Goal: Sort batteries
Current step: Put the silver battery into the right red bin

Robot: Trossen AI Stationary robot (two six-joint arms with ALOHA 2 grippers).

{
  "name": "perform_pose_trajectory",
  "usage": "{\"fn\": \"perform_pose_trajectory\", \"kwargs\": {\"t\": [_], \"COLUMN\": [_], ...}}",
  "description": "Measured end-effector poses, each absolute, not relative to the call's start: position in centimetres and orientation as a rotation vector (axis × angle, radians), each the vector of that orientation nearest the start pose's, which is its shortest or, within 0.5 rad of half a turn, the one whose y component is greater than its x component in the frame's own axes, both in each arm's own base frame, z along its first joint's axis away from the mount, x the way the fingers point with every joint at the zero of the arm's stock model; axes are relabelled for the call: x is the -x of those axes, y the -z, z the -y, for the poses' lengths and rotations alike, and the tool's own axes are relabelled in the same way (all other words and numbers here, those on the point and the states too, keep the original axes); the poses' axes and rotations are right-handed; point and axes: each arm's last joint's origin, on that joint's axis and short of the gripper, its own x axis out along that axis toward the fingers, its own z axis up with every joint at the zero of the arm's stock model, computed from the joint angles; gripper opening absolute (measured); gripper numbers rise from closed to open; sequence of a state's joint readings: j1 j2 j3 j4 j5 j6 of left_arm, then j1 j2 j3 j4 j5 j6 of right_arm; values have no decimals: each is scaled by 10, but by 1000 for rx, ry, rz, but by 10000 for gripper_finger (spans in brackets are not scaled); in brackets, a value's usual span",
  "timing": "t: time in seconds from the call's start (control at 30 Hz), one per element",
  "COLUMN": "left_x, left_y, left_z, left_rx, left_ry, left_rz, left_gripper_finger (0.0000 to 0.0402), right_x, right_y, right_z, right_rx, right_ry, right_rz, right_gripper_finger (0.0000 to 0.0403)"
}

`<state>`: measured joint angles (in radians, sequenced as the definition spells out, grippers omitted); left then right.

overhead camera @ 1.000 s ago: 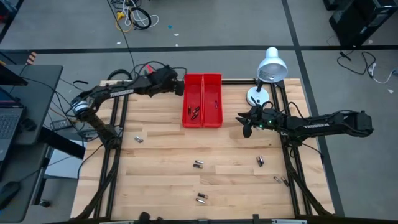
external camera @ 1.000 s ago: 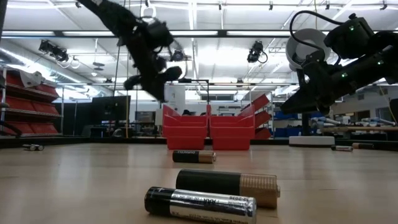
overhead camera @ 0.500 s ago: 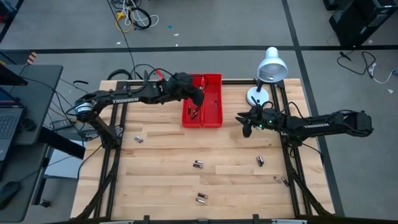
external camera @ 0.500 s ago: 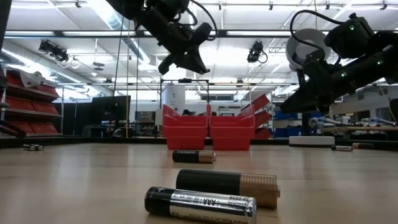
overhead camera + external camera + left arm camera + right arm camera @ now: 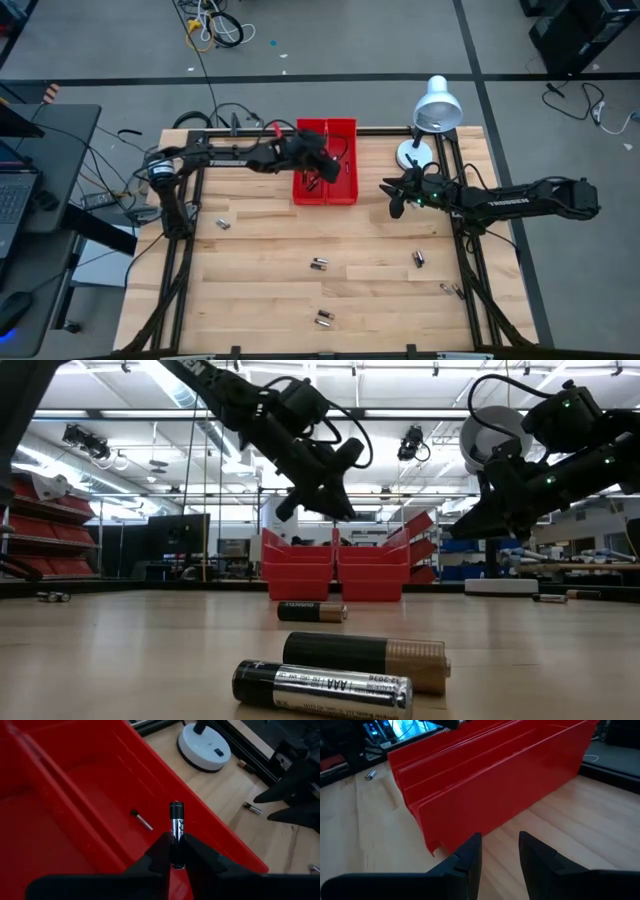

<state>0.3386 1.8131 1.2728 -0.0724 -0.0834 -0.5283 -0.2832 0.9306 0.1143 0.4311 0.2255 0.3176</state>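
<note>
Wooden table (image 5: 260,290) — red bin (image 5: 325,190), lamp (image 5: 413,155), loose batteries (image 5: 319,265).

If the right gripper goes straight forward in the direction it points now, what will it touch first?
Most likely the red bin: the right gripper points straight at its side wall, with only bare table between them.

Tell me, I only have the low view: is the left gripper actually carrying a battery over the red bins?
Observer: Yes. The left gripper pinches a battery upright between its fingers.
Operator: Which compartment is it over?
Observer: From above, the right-hand compartment of the red bin.
Operator: Anything in there already?
Observer: One thin battery lies on that compartment's floor.
Operator: And the right gripper?
Observer: The right gripper is open and empty, facing the bin's side.
</note>
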Motion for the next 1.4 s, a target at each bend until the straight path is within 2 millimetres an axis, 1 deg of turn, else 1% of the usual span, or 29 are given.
{"fn": "perform_pose_trajectory", "kwargs": {"t": [0.2, 0.3, 0.43, 0.5, 0.57, 0.63, 0.7, 0.77, 0.87, 1.0, 1.23, 1.3, 1.4], "left_x": [-382, -378, -364, -354, -342, -328, -318, -306, -290, -277, -254, -248, -241], "left_y": [-228, -230, -238, -242, -251, -261, -264, -264, -266, -254, -226, -216, -201], "left_z": [-137, -135, -132, -130, -126, -117, -105, -91, -69, -40, 3, 10, 14], "left_rx": [536, 542, 531, 521, 516, 491, 460, 445, 430, 462, 638, 689, 794], "left_ry": [-547, -539, -633, -676, -702, -740, -767, -801, -875, -984, -1258, -1323, -1405], "left_rz": [-493, -528, -589, -649, -697, -755, -838, -948, -1053, -1146, -1130, -1097, -1075], "left_gripper_finger": [112, 136, 151, 153, 152, 152, 152, 152, 152, 152, 152, 154, 162], "right_x": [-154, -154, -154, -154, -153, -153, -153, -153, -153, -152, -151, -152, -152], "right_y": [-141, -141, -140, -140, -139, -138, -138, -138, -138, -137, -135, -135, -136], "right_z": [52, 52, 52, 51, 51, 51, 51, 51, 51, 51, 51, 51, 51], "right_rx": [-312, -311, -308, -304, -304, -304, -303, -304, -304, -312, -317, -318, -318], "right_ry": [561, 561, 561, 562, 563, 564, 564, 564, 564, 567, 562, 561, 559], "right_rz": [-314, -315, -324, -334, -346, -351, -353, -355, -357, -362, -391, -389, -379], "right_gripper_finger": [117, 117, 117, 117, 117, 117, 117, 117, 117, 117, 117, 116, 117]}}
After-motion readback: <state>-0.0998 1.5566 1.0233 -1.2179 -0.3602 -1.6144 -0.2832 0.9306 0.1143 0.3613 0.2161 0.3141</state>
